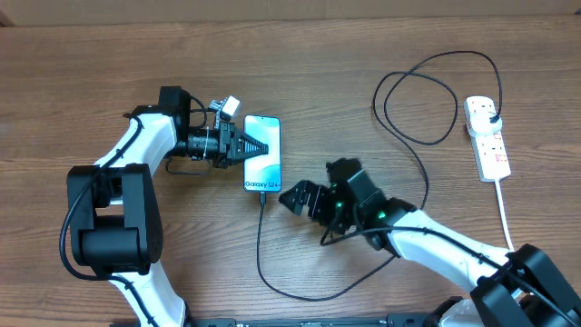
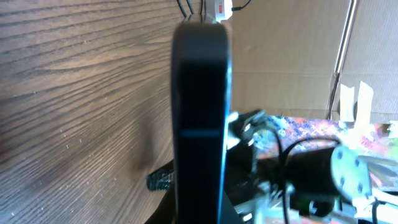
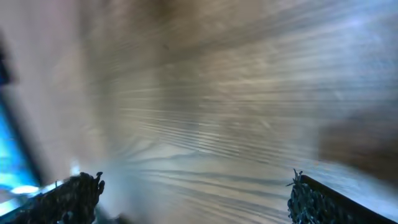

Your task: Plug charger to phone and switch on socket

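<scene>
Wood-grain desk [image 1: 91,73] carries the phone [image 1: 265,173] at its middle, clenched by the left gripper [image 1: 254,147], charger [image 1: 258,241] seemingly plugged in, though the released right gripper [image 1: 292,197] may snag that cable reaching toward the socket [image 1: 490,145] near the far right corner.

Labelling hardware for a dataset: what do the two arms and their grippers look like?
Both arms have white shell links with black joints and thin black cables alongside. The left arm carries a small white block near its wrist; the right arm shows green lights there. The left gripper and right gripper are black; the right fingers look rough-textured.
</scene>
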